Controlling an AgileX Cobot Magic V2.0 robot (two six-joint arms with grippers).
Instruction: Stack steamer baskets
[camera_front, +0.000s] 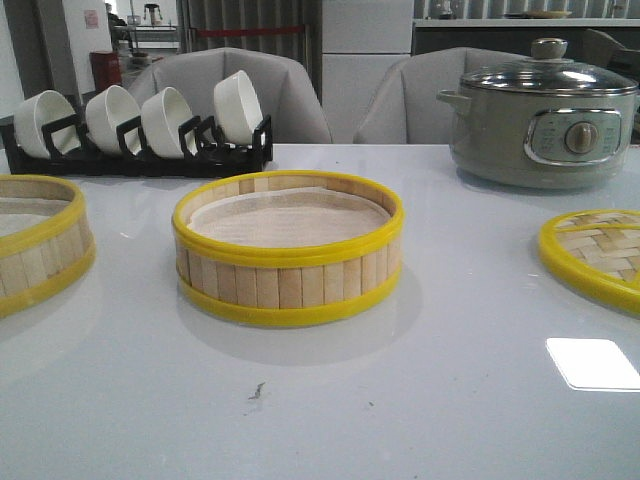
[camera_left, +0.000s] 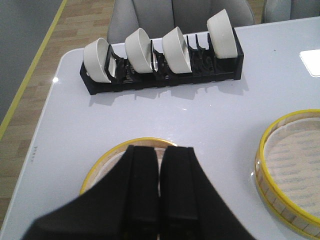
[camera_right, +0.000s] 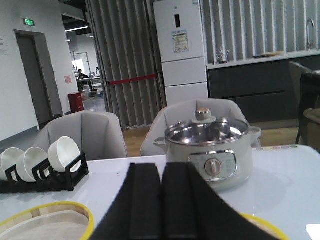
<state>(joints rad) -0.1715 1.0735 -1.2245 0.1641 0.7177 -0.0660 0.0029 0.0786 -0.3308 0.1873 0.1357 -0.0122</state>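
One steamer basket (camera_front: 288, 285) stands at the middle of the white table, with a pale cloth liner inside. A second, alike basket (camera_front: 40, 255) stands at the left edge, partly cut off. Neither gripper shows in the front view. In the left wrist view my left gripper (camera_left: 160, 150) is shut and empty, held above the left basket (camera_left: 100, 167), which its fingers mostly hide. The middle basket (camera_left: 265, 150) lies to one side. In the right wrist view my right gripper (camera_right: 161, 167) is shut and empty, above the table between the middle basket (camera_right: 75, 210) and the lid.
A flat woven lid with a yellow rim (camera_front: 590, 255) lies at the right, its rim also showing in the right wrist view (camera_right: 267, 225). A grey electric pot (camera_front: 545, 120) stands at the back right. A black rack of white bowls (camera_front: 140, 130) stands at the back left.
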